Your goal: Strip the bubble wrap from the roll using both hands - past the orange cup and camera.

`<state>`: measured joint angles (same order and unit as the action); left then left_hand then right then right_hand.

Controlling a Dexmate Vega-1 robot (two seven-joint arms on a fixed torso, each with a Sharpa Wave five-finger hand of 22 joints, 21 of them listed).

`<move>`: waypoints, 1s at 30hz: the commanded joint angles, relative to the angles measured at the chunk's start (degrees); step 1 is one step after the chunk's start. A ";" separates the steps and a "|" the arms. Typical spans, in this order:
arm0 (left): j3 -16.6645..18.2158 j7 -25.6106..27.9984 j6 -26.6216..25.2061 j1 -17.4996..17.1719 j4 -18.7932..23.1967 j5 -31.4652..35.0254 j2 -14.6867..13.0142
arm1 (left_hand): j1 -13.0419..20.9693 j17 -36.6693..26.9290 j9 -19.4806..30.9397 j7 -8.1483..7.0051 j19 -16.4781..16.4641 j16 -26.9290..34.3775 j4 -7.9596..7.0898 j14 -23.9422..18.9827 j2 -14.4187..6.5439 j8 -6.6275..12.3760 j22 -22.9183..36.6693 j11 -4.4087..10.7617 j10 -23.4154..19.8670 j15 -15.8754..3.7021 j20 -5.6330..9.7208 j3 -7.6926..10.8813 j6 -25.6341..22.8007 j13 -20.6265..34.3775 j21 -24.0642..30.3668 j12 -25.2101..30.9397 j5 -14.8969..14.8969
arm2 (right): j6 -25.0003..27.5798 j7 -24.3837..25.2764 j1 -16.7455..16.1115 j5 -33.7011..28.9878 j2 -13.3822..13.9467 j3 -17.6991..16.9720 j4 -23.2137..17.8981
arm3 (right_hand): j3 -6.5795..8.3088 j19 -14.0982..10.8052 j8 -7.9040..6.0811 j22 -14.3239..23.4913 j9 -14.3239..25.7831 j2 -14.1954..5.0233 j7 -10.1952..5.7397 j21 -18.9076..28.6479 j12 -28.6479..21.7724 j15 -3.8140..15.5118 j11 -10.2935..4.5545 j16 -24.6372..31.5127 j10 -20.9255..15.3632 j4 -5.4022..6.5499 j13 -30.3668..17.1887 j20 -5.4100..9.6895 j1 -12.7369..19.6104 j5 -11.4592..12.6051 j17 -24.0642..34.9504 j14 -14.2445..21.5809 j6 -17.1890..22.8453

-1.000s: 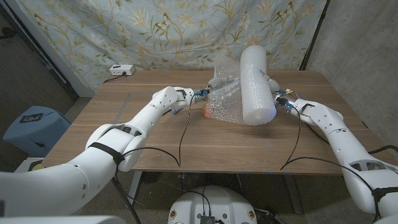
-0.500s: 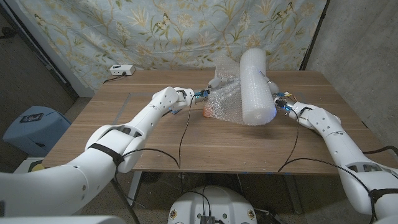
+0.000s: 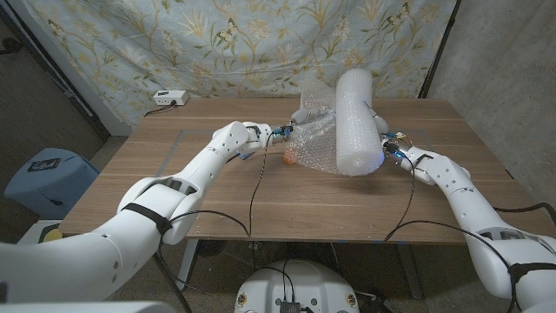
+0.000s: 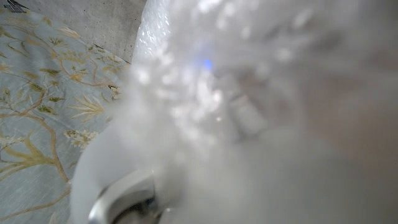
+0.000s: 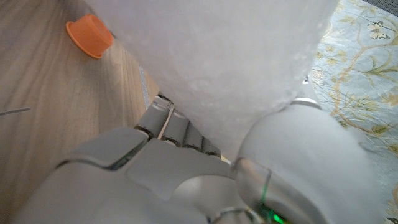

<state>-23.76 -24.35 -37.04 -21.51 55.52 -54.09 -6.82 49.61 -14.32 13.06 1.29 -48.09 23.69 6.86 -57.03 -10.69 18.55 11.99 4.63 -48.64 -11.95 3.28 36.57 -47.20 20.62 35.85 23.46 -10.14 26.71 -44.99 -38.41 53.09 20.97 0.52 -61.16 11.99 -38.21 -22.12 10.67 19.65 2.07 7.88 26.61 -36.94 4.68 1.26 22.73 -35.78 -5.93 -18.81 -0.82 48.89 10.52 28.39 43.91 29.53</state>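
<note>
Head view: one roll is held tilted above the table, right of centre, with one loose sheet of wrap trailing off its left side. Your left hand is at the sheet's edge and grips it. Your right hand holds the roll's right side. One white box sits at the far left edge.

Left wrist: blurred wrap up close.

Right wrist: one orange cup on the wood, the roll against your fingers.
</note>
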 commanded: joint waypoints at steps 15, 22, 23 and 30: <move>-1.13 0.53 -1.06 -0.17 2.12 -0.38 -1.18 | 0.49 -0.21 0.13 0.03 0.16 0.11 -0.22 -0.51 -0.01 -0.21 0.00 -0.21 -0.59 -0.11 0.13 0.21 -0.48 0.46 0.89 -0.28 0.05 | -2.27 -4.51 0.70 -1.05 -1.79 -1.55 3.20 | -1.25 0.48 0.77 0.02 -0.31 -3.08 0.27 -0.69 1.11 2.09 0.54 -0.89 1.33 0.93 -0.04 -0.67 -0.14 -0.38 -0.55 -1.47 -0.51; -1.50 0.18 -1.19 0.13 2.12 -0.24 -1.33 | 0.50 -0.26 0.17 0.03 0.23 0.12 -0.22 -0.56 0.01 -0.28 -0.01 -0.13 -0.63 -0.15 0.12 0.21 -0.49 0.57 1.11 -0.37 0.05 | -2.45 -5.16 0.87 -1.27 -1.62 -2.06 3.92 | -1.96 0.74 1.07 0.01 -0.37 -2.73 0.48 -0.88 1.30 1.95 0.72 -1.28 1.54 1.53 -0.17 -1.00 -1.82 -0.34 -1.02 -1.62 -0.82; -1.53 0.18 -1.19 0.16 2.10 -0.22 -1.34 | 0.47 -0.25 0.17 0.05 0.26 0.11 -0.24 -0.58 0.02 -0.28 -0.02 -0.15 -0.68 -0.12 0.12 0.19 -0.49 0.58 1.12 -0.36 0.05 | -2.44 -5.12 0.84 -1.34 -1.56 -2.12 3.90 | -1.99 0.73 1.07 0.01 -0.37 -2.71 0.52 -0.88 1.29 1.91 0.74 -1.29 1.51 1.55 -0.18 -1.05 -1.89 -0.33 -1.05 -1.61 -0.78; -1.82 -0.34 -1.34 0.56 1.56 -0.05 -1.33 | 0.50 -0.26 0.17 0.08 0.31 0.08 -0.24 -0.61 0.02 -0.32 -0.03 -0.13 -0.65 -0.15 0.15 0.22 -0.59 0.67 1.32 -0.47 0.05 | -2.47 -5.29 0.87 -1.37 -1.53 -2.76 4.57 | -2.34 0.99 1.31 0.01 -0.42 -2.82 0.43 -1.07 1.56 1.91 0.70 -1.67 1.94 2.04 -0.28 -1.04 -3.08 -0.16 -1.40 -1.86 -1.01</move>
<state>-25.10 -24.00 -38.15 -21.56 57.48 -54.43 -8.00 49.61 -14.36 13.04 1.21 -48.09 23.73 6.87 -57.02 -10.69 18.55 11.99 4.61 -48.62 -11.95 3.27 36.58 -47.28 21.15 36.89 23.01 -10.14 24.46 -49.65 -37.65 51.93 19.33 -1.40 -57.53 9.93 -37.19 -21.14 10.68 19.10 -0.43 8.17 25.78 -35.60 4.29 2.04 21.30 -34.23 -4.35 -18.77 -1.84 46.68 10.11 27.05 42.28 28.62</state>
